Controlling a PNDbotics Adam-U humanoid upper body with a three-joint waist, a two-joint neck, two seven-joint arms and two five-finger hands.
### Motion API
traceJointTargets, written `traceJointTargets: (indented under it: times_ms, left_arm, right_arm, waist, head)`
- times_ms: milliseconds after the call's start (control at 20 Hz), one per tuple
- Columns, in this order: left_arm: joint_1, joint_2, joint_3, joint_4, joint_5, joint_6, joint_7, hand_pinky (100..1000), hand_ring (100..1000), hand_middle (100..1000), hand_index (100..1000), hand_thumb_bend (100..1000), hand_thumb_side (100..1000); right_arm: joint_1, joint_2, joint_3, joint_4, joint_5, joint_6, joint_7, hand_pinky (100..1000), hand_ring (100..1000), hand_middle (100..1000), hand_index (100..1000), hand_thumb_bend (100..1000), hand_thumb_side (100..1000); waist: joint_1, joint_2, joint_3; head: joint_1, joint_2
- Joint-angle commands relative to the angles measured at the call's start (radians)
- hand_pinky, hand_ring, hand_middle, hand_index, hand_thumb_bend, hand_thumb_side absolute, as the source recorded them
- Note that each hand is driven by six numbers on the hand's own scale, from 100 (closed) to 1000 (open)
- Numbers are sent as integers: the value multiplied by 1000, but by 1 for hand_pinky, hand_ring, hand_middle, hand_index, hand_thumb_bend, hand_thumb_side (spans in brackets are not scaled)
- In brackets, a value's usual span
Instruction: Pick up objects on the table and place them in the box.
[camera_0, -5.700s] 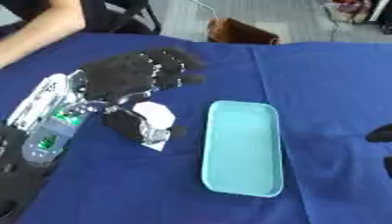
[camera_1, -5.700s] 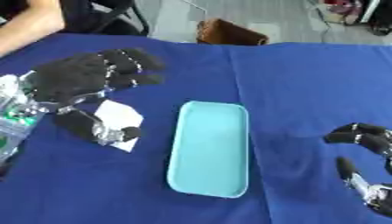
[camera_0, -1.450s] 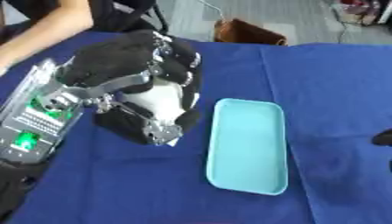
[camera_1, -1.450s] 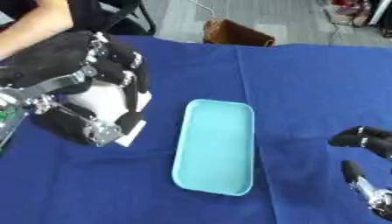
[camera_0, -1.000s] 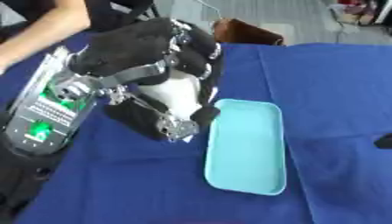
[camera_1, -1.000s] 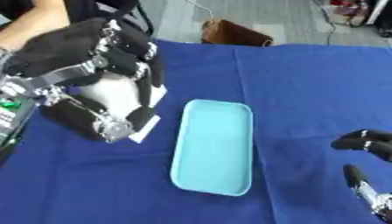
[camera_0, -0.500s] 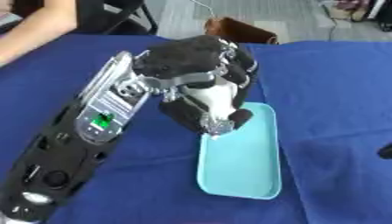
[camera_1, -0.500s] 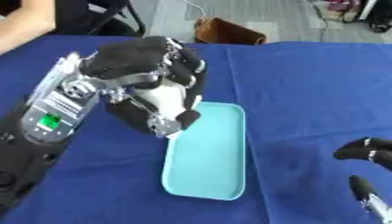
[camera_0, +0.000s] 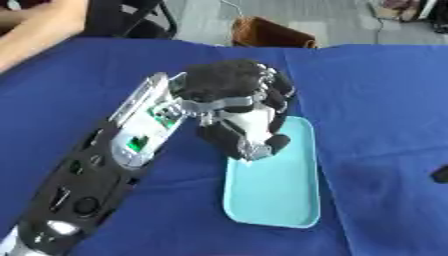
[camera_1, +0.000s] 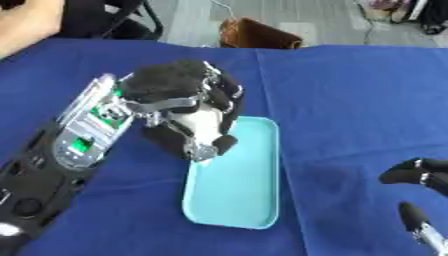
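1. The left hand (camera_0: 229, 95) is curled around a white object (camera_0: 248, 122), which shows between the black fingers and the thumb.
2. The hand and the white object sit over the far-left corner region of the light blue box (camera_0: 278, 190); more exactly, over the box's far left edge, with the fingertips (camera_0: 249, 150) pointing down just above the box floor. Whether the object touches the box cannot be told.
3. The left forearm (camera_0: 105, 165) runs from the hand down and left of the box, toward the lower left corner of the view.
4. The light blue box is a shallow rounded tray lying on the blue tablecloth (camera_0: 376, 100); its near part is bare.
5. The right hand (camera_1: 420, 195) shows to the right of the box, near the lower right edge of the right eye view, fingers relaxed and holding nothing.
6. A brown bag (camera_0: 267, 34) stands on the floor beyond the cloth, behind the box.
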Motion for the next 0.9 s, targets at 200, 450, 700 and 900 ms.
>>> traceJointTargets:
  times_ms: [200,450,700,900]
  left_arm:
    - [-12,-9,-17,-35,27,-36,27,100,219,394,529,282,647]
    - [-9,-19,-32,-47,63,-41,-14,395,604,709,757,240,855]
    - [-7,-26,-34,-55,95,-35,-47,483,678,762,795,227,893]
    - [-5,-27,-31,-57,104,-30,-55,501,684,761,797,200,905]
  right_arm:
    - [-5,-12,-4,-11,-4,0,5,695,708,709,810,100,847]
    - [-7,-10,-4,-11,-4,-1,6,695,708,708,810,100,847]
    - [-7,-10,-4,-11,-3,-1,6,695,708,709,810,100,847]
    - [-7,-9,-5,-12,-3,-1,4,695,708,709,810,100,846]
  waist:
    - [-1,-20,0]
    - [1,-18,-2]
    - [0,-18,-3]
    - [-1,-18,-2]
  head:
    - [-2,-3]
    - [-3,-2]
    - [-4,-1]
    - [-4,-3]
